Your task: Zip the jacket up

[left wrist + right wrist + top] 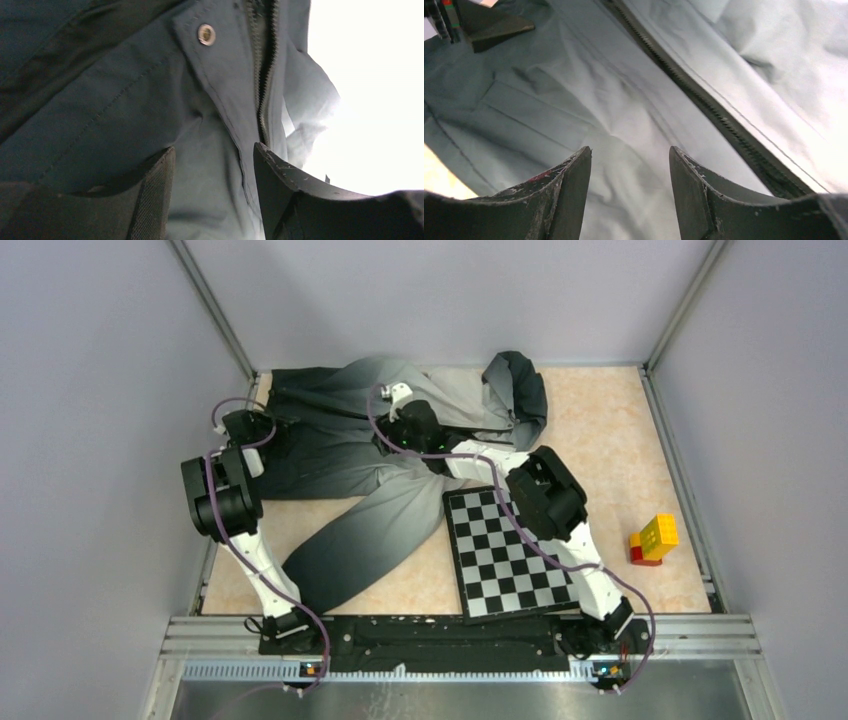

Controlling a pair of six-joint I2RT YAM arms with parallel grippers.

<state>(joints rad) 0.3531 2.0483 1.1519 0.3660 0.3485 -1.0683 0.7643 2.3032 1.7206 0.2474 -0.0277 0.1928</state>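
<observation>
Beige speckled tabletop point(600, 430) carries everything. Across its far left and middle sprawls the large soft hooded jacket point(330, 455), fading from light grey to charcoal, one sleeve trailing toward the near edge beside the black-and-white chessboard point(500, 555). Our left gripper point(214, 150) sits low over the dark cloth at the far left, jaws parted and gripping nothing, with the front flap running between them. Our right gripper point(629, 150) hovers over the pale middle panel, jaws likewise apart and empty. The dark toothed zipper point(704, 100) runs to the right of those fingers, not between them. A small round metal snap point(206, 34) marks the flap. Glare whitens the left wrist view, so we cannot find the slider. The risk, as we judge it, is closing on plain cloth, which would bunch the fabric, skew the tooth rows and jam the zip.
</observation>
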